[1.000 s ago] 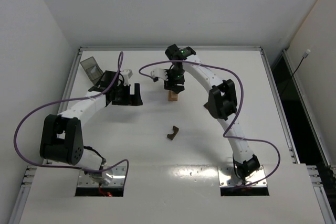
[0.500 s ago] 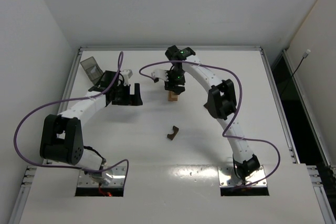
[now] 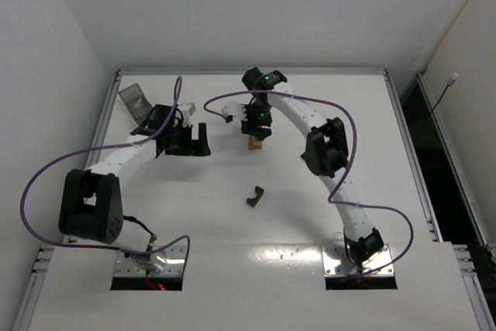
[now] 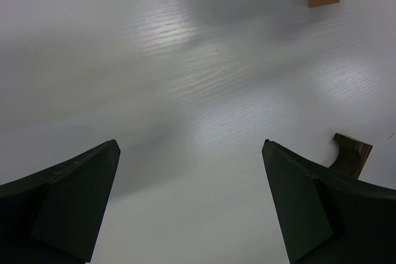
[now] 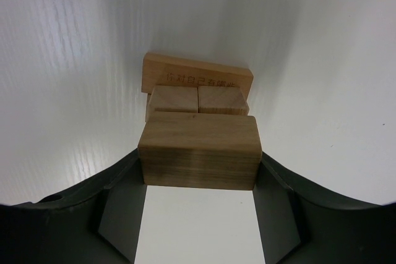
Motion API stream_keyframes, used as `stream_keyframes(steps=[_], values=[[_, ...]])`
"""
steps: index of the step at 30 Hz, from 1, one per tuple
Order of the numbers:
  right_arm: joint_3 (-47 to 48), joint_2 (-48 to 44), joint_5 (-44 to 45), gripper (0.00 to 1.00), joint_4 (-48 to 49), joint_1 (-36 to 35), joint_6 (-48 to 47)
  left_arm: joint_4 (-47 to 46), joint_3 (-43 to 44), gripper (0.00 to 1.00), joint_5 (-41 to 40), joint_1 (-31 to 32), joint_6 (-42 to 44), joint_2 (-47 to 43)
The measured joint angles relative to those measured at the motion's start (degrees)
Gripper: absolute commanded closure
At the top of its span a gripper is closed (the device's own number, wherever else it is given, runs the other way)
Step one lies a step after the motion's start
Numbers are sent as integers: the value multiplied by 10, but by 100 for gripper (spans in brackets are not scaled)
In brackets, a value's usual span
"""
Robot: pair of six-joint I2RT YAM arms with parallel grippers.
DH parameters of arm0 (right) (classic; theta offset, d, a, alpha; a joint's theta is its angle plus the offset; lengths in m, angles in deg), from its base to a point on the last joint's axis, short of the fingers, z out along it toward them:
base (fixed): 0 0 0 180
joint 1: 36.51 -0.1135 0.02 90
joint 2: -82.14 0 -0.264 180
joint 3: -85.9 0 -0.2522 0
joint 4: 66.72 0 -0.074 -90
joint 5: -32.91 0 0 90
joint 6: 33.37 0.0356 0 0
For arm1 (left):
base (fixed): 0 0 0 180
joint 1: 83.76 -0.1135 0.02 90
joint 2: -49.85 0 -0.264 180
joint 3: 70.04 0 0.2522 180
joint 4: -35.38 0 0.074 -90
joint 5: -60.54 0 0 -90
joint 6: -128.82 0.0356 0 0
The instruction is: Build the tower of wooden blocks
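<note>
While the right gripper [image 5: 198, 174] clamps a light tan rectangular wooden brick [image 5: 198, 151] by its 2 short ends, that brick hangs directly over the tower [image 3: 254, 145]. Tower so far: 2 flat light tan wooden slabs side by side at the base, one with printed lettering, 2 small light tan wooden cubes [image 5: 173, 101] side by side on them. Brick-to-cube contact: cannot tell. Dark brown wooden arch [image 3: 255, 196] lies on the white table [image 3: 194, 207] well apart from the tower, on its near side, untouched. Left gripper [image 3: 192, 141] hangs left of the tower, apart from it, jaws spread wide, nothing between them. Small dark translucent rectangular tray [image 3: 134, 99] sits far left of the tower, beyond the left gripper.
</note>
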Motion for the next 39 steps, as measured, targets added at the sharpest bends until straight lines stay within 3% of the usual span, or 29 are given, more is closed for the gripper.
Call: stream_keyframes(steps=[5,15,28,31,39], values=[[0,0,-2,87,-1,0,0,0,0,0,0,0,0,0],[0,0,-1,44,-4,-5,6,0,0,0,1,0,0,0],[0,0,4,43,-2,-6,23,-1,0,0,2,0,0,0],[0,0,5,39,-1,-6,28,-1,0,0,2,0,0,0],[0,0,6,17,3,-6,35,-1,0,0,4,0,0,0]])
